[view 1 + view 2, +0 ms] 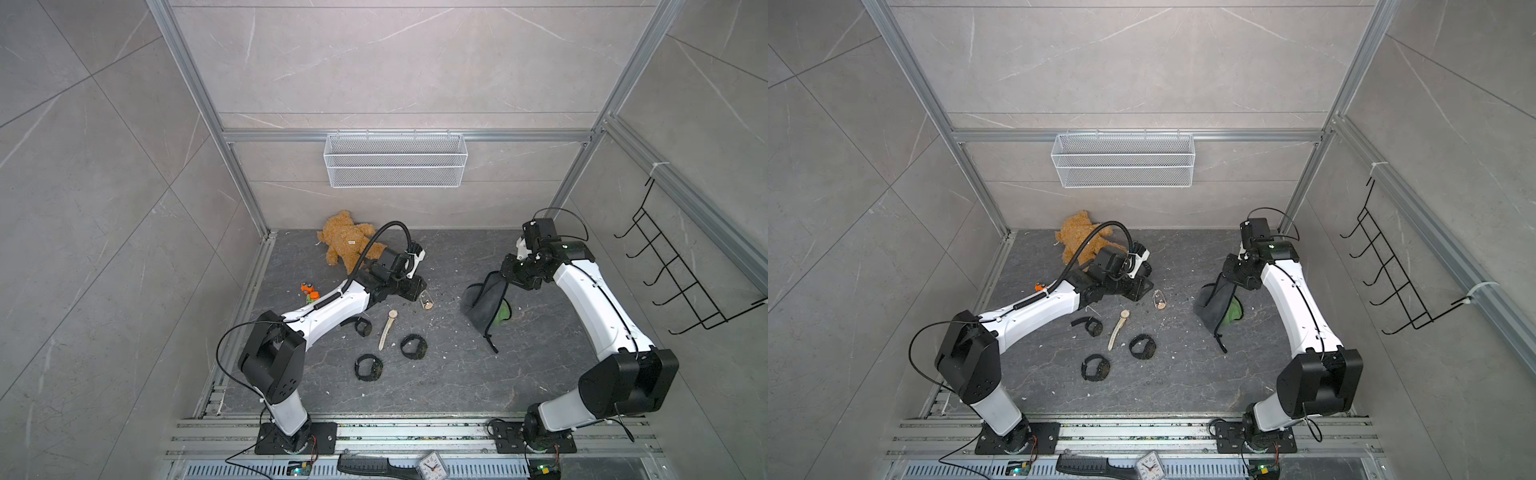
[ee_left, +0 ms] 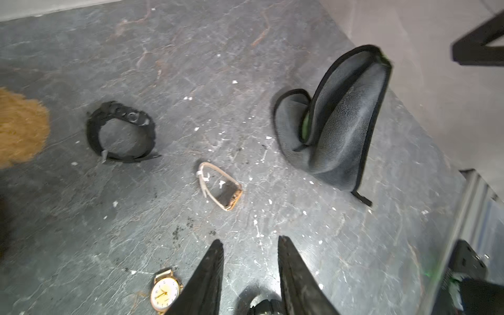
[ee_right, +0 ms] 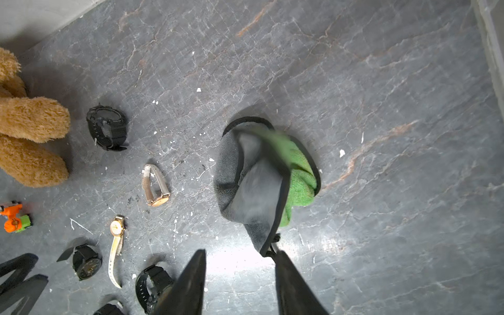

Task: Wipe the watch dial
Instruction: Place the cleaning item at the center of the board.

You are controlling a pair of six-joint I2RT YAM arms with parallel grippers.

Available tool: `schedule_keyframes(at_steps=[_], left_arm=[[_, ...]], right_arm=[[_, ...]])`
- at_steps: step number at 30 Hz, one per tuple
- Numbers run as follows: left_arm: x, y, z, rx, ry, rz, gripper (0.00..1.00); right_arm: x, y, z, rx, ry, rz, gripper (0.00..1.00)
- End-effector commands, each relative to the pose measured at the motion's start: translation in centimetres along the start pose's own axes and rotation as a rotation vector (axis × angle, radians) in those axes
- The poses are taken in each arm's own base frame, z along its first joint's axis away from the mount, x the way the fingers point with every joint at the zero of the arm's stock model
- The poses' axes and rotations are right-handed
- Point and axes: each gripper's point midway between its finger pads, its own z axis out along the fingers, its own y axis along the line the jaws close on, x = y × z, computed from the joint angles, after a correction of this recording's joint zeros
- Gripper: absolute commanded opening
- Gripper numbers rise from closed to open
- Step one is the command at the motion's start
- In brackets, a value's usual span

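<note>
Hovering over a dark grey, marble-veined tabletop (image 1: 457,374) littered with white flecks, the left end effector (image 2: 249,245) has its two black fingers spread with nothing between them. The right end effector (image 3: 240,259) is likewise parted, and the grey microfibre cloth with black piping and a green underside (image 3: 256,191) hangs blurred just beyond its tips; whether a finger touches the cloth's tag I cannot tell. Pale grey tiled walls and aluminium framing enclose the cell, with a white wire-mesh basket (image 1: 395,160) on the back rail.

Just ahead of the left fingers lies the rose-gold square watch with a beige buckled strap (image 2: 221,185), resting on its side, apart from both end effectors. The cloth slumps near it, toward the right arm.

Closer to the left arm lie a gold round-dial watch on a cream strap (image 1: 388,328) and three chunky black watches (image 1: 413,346). A fourth black watch sits beside the brown plush teddy bear (image 3: 30,122) in the right wrist view, and a small orange-and-green toy (image 1: 309,291) lies near the left forearm.
</note>
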Motion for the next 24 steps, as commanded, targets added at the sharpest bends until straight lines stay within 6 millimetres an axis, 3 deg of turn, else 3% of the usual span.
schedule_keyframes(at_steps=[1,8,24], left_arm=[[0.4,-0.3,0.6,-0.062,0.045,-0.041,0.37],[2.2,-2.4,3.8,-0.077,0.180,-0.045,0.37],[4.4,0.3,8.7,-0.296,0.393,-0.258,0.36]], right_arm=[[1.0,-0.7,-0.5,0.017,0.000,0.007,0.48],[2.8,-1.9,-0.9,0.057,0.020,0.011,0.49],[4.8,-3.5,-1.9,0.095,0.000,0.036,0.49]])
